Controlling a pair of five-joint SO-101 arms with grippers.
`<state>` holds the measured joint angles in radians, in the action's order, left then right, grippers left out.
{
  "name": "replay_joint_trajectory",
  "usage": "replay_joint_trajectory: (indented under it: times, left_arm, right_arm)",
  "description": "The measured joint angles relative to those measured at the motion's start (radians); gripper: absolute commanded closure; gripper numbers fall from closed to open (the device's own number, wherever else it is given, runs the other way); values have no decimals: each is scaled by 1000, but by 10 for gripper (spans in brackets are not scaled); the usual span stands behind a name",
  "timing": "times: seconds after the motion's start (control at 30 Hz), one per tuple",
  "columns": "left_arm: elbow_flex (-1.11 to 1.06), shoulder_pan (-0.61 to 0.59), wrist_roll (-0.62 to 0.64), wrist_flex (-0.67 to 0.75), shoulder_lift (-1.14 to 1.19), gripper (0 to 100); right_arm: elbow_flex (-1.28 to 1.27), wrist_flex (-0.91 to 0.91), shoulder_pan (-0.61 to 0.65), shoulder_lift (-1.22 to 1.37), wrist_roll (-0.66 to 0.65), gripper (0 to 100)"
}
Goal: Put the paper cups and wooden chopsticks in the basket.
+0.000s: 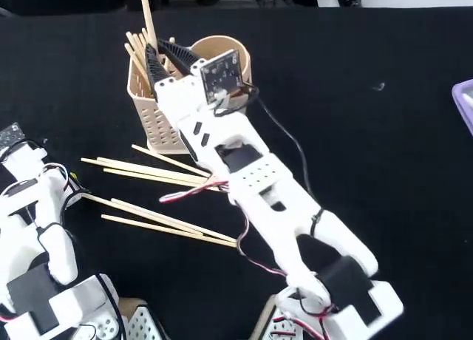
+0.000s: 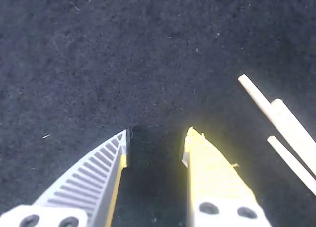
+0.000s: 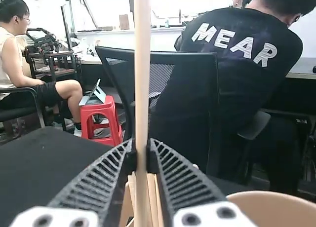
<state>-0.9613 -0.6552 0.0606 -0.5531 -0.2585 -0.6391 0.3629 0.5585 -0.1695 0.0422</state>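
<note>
Right gripper [image 3: 141, 147] clamps one upright chopstick [image 3: 142, 64] over the basket [image 1: 157, 126]. Left gripper [image 2: 157, 134] hangs unclenched, loose chopsticks [image 2: 284, 119] just beside it.

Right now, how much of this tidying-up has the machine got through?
Partly done. A bundle of chopsticks already stands in the basket, and a paper cup looks to sit in it too. In hand: the right gripper is shut on one chopstick, held upright over the basket. Left to do: several loose chopsticks lie on the table, with the left gripper open beside some.
</note>
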Motion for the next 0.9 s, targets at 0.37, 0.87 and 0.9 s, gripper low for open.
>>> replay_joint_trajectory:
  times: [0.37,0.87,0.9]
  left_arm:
    - [0,0,0,0,0,809]
    - [0,0,0,0,0,809]
    - [0,0,0,0,0,809]
  right_arm:
    - [-44,-114,3,-112,2,791]
    - [140,-275,12,-198,2,835]
    - [141,-276,12,-218,2,856]
